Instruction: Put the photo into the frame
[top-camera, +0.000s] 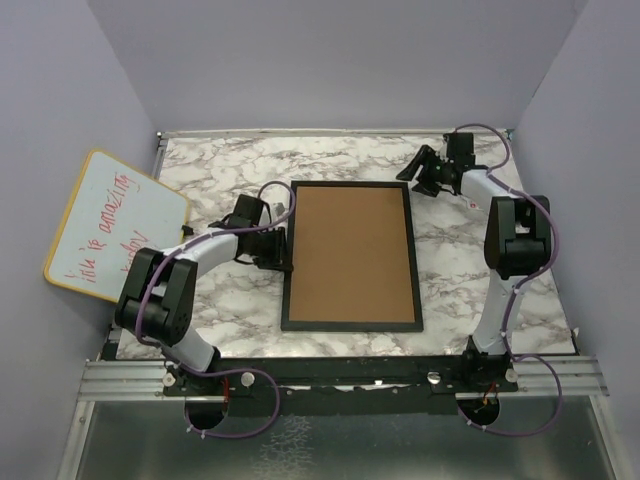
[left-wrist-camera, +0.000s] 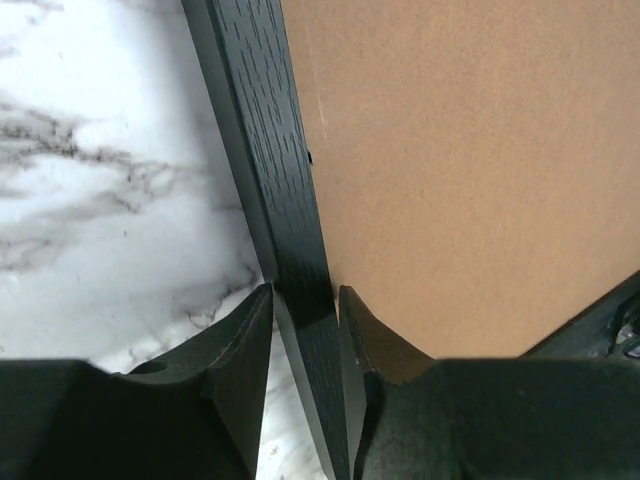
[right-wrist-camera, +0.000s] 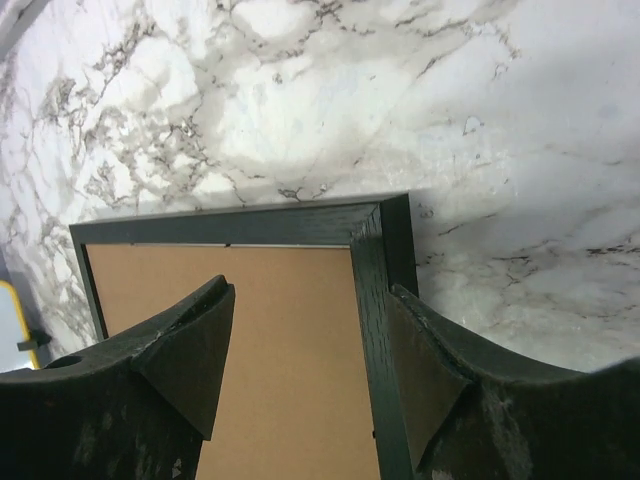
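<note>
The frame (top-camera: 350, 326) lies flat on the marble table (top-camera: 230, 170), back side up, with the brown backing board (top-camera: 352, 255) filling its opening. The photo itself cannot be seen.

The left pincer (left-wrist-camera: 303, 292) straddles the frame's left rail, about halfway along it. The black rail runs straight between its two fingers. The outer finger (left-wrist-camera: 250, 330) sits on the table side of the rail, and the inner finger (left-wrist-camera: 362, 330) sits on the backing-board side, its tip at the board's edge. From this pincer the board spreads away to the right and marble lies to the left.

The right pincer (right-wrist-camera: 312, 295) has its fingers spread wide apart and holds nothing. The frame's far right corner lies just ahead of and below its fingertips, with the right rail passing between the fingers, close to the right one. Whether the fingers touch the frame cannot be told. Bare marble lies beyond that corner.

A whiteboard (top-camera: 115, 225) with a yellow rim and red writing lies well to the left of the left pincer.
</note>
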